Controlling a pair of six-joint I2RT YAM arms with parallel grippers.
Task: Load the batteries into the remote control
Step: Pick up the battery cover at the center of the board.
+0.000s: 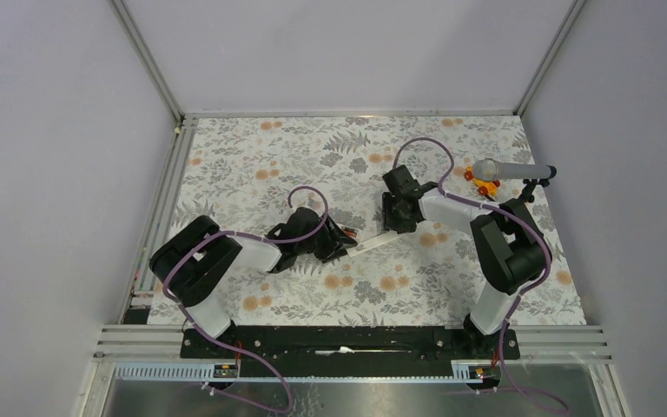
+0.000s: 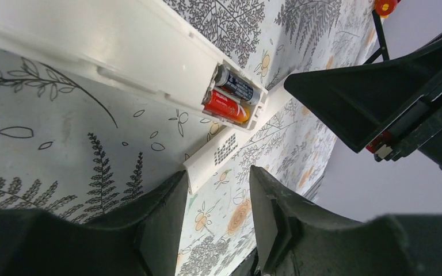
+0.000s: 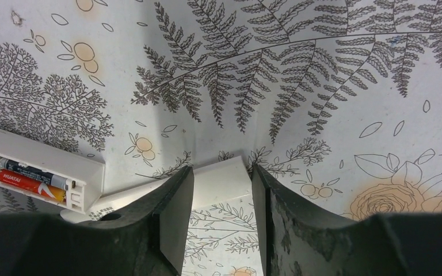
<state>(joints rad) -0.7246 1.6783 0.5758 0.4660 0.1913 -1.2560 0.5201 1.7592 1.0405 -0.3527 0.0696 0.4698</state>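
On floral cloth (image 1: pixel 252 165), mid-table: remote control (image 2: pixel 121 52), compartment open, batteries (image 2: pixel 230 98) seated side by side inside. Right gripper (image 3: pixel 221 172) closing on white cover strip (image 3: pixel 218 184), flat beside it. Left gripper (image 2: pixel 218 172) half-parted near strip's other end, holding nothing.

There are two red-and-black cylindrical batteries (image 2: pixel 225 107), one slim white rectangular remote control (image 2: pixel 109 52), one thin white cover strip (image 2: pixel 230 144), one grey microphone (image 1: pixel 497 168) and one orange-and-yellow toy piece (image 1: pixel 484 182).

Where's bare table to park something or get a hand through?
Free: back-left cloth beyond the left arm; front-centre cloth along the base rail. Crowded: centre, left end effector and right end effector at the remote control and cover strip; back-right corner, microphone.
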